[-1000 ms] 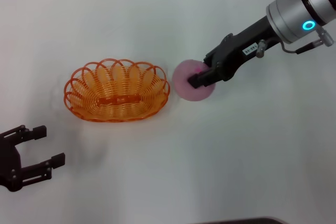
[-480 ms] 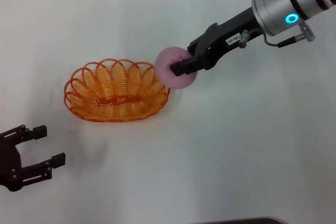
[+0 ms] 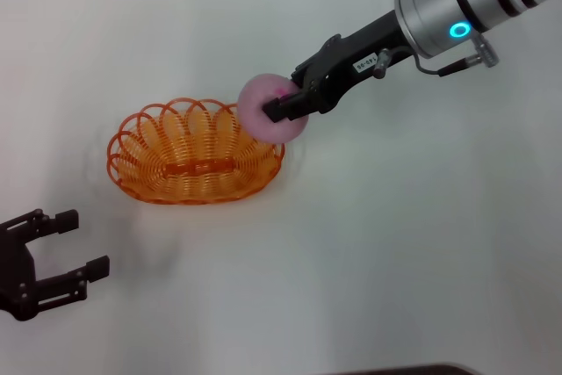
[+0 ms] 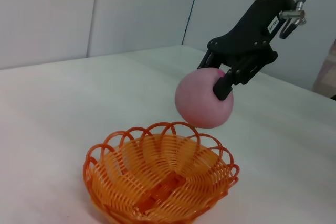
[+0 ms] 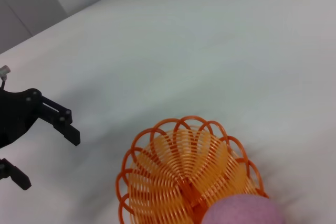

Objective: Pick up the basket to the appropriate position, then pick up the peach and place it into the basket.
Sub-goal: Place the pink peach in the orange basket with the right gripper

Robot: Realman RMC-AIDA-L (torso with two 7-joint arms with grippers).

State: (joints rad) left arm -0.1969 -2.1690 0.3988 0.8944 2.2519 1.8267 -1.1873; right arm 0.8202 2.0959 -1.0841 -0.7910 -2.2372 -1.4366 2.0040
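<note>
Peach (image 3: 268,111) is hanging clamped in the right gripper (image 3: 283,107) over the basket's (image 3: 195,160) two-o'clock rim, while the left gripper (image 3: 61,248) is idling spread apart.

The oval wire basket with a looped, scalloped rim (image 3: 195,152) is bright orange all over, its woven ribs forming a radiating pattern around a flat orange bar at the bottom. The round ball-like peach (image 3: 268,110) is pale pink with a small, deeper magenta mark on top. The right gripper (image 3: 283,106) is matte black, on a silver arm with a glowing cyan ring. The left gripper (image 3: 61,250) is black. The tabletop (image 3: 395,243) is plain white.
</note>
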